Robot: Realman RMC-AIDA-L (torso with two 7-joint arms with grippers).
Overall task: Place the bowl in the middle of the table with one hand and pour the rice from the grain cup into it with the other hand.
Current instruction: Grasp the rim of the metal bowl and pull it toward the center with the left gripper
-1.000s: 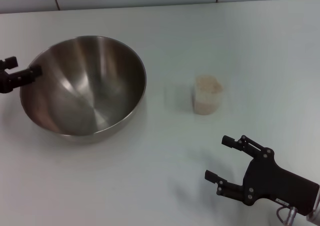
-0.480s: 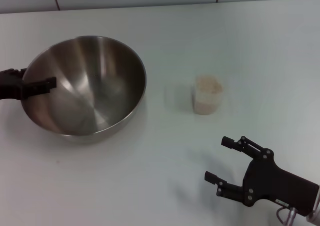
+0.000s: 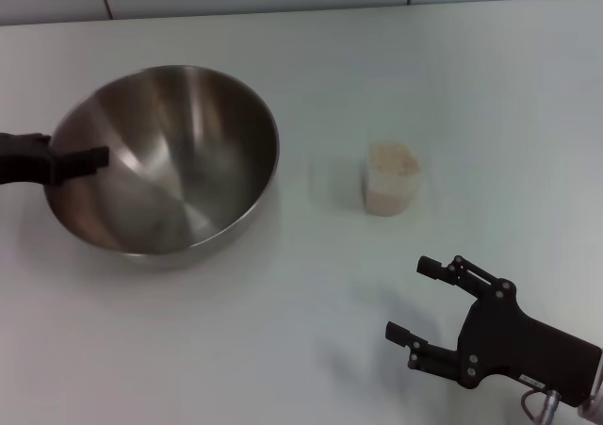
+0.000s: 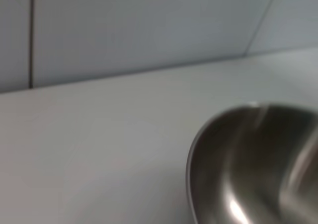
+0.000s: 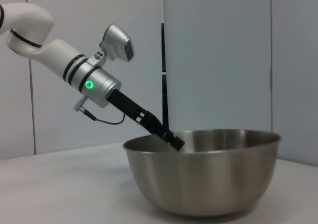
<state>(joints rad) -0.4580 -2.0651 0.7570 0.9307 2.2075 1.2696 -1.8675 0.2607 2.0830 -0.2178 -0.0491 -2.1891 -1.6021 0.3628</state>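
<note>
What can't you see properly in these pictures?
- Left hand: its tips sit at the bowl rim; whether it grips the rim cannot be told in the head or right wrist view.
- Cup: the cloudy wall blurs how deep the rice goes.
- Right hand: its arm is cut off by the head view's edge.
- Left wrist view: the bowl runs off the edge.

I can read no text, label, brand, number or sign anywhere: not on the bowl (image 3: 165, 161), the grain cup (image 3: 391, 189), the counter (image 3: 283, 331), or my own arms and fingers.
</note>
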